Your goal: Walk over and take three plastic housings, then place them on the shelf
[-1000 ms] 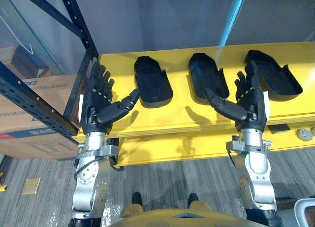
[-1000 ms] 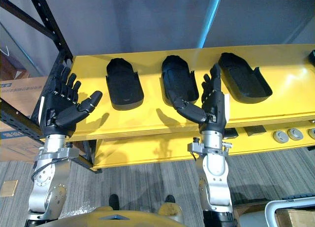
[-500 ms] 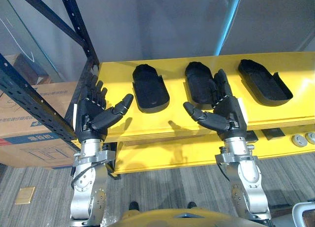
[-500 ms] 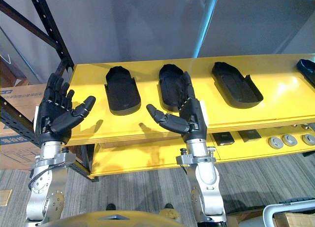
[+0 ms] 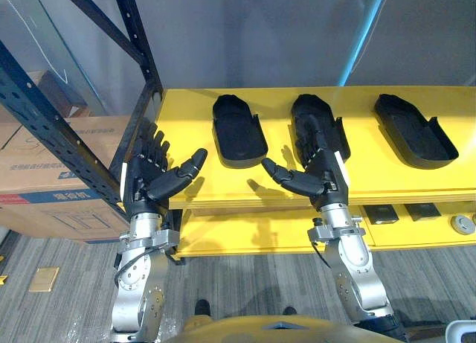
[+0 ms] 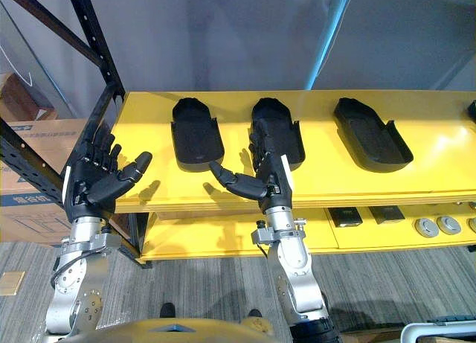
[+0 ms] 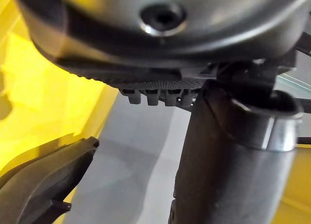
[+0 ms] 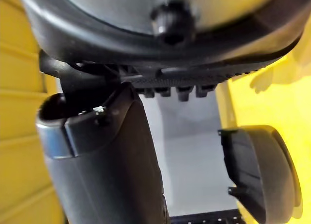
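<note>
Plainly, both hands are raised in front of the yellow shelf (image 5: 186, 112) with nothing in them. The left hand (image 5: 149, 181) stands upright at the shelf's left front corner, just beside the black rack upright (image 5: 137, 45). Its palm is turned inward, its fingers are straight and spread a little, and its thumb juts out to the right, towards the left housing (image 5: 238, 132) but apart from it. The silver-grey forearm rises almost vertically beneath it.

The right hand (image 5: 320, 175) mirrors that pose in front of the middle of the shelf: fingers straight and pointing up, palm inward, thumb stretched out to the left, forearm leaning slightly in from the lower right. Its fingertips show against the middle housing (image 5: 316, 109); whether they touch it cannot be told. In the right wrist view the thumb stands clear of the hand, and one black housing (image 8: 262, 170) lies past it on the yellow surface, ungrasped.

All three black plastic housings lie in a row on the shelf's top level, open side up, well apart from one another. The right housing (image 5: 413, 131) is off to the right of the right hand. On the lower level, near the right end, lie small dark flat parts (image 5: 379, 213). Behind the rack on the left sits a cardboard box (image 5: 44, 187).
</note>
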Available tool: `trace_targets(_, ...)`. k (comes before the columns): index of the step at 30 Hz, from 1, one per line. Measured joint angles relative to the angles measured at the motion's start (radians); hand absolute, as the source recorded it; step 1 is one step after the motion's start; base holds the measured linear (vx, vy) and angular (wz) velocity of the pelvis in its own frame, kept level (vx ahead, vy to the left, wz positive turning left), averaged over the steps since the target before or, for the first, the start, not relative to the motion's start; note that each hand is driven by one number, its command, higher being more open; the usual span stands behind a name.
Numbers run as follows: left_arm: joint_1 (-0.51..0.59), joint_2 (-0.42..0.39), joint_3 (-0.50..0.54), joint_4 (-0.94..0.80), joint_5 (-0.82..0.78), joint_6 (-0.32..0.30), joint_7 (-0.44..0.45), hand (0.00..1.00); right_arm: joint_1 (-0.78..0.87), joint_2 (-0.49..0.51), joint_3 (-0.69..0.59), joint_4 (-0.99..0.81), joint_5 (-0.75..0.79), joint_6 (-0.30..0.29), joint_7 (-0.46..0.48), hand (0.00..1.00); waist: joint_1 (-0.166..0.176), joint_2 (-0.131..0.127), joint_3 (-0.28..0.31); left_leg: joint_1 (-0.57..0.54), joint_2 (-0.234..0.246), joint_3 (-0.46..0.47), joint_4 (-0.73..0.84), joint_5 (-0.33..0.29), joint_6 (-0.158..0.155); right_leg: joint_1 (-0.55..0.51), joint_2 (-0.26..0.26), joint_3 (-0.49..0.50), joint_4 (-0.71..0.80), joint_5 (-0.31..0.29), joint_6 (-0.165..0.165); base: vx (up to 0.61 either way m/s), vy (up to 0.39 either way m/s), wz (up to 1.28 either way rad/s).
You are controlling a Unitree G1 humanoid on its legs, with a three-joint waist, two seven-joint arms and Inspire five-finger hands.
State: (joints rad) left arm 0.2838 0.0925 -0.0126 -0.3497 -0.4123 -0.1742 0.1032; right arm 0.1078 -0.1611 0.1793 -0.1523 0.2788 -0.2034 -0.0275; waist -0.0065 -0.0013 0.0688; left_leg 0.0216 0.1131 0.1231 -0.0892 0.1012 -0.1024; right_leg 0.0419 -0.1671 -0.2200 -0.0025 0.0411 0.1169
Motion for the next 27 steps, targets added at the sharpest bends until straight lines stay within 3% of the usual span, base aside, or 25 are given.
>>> trace_targets(13,0.000,0.005,-0.030,0.000,0.000,0.000,0.003,1.00,-0.056,-0.002,0.067,0.076,0.001,0.026,0.071,1.00,0.005,0.002,0.002,-0.012,0.000,-0.024,0.000,0.012,0.001,-0.001,0.000,-0.023,0.008,-0.004,-0.006,-0.01,-0.005,0.05)
trace_targets(18,0.000,0.005,-0.031,0.000,0.000,0.000,0.010,1.00,-0.059,-0.008,0.071,0.080,0.001,0.063,0.088,1.00,0.006,0.003,0.022,-0.012,0.000,-0.027,0.000,0.012,0.001,-0.001,0.000,-0.025,0.014,-0.005,-0.007,-0.01,-0.001,0.00)
trace_targets(27,0.000,0.005,-0.037,0.000,0.000,0.000,0.011,1.00,-0.076,-0.021,0.107,0.137,0.000,0.067,0.107,1.00,0.006,0.002,0.035,-0.012,0.000,-0.035,0.000,0.014,0.001,0.001,-0.001,-0.035,0.018,-0.007,-0.009,-0.01,-0.003,0.01)
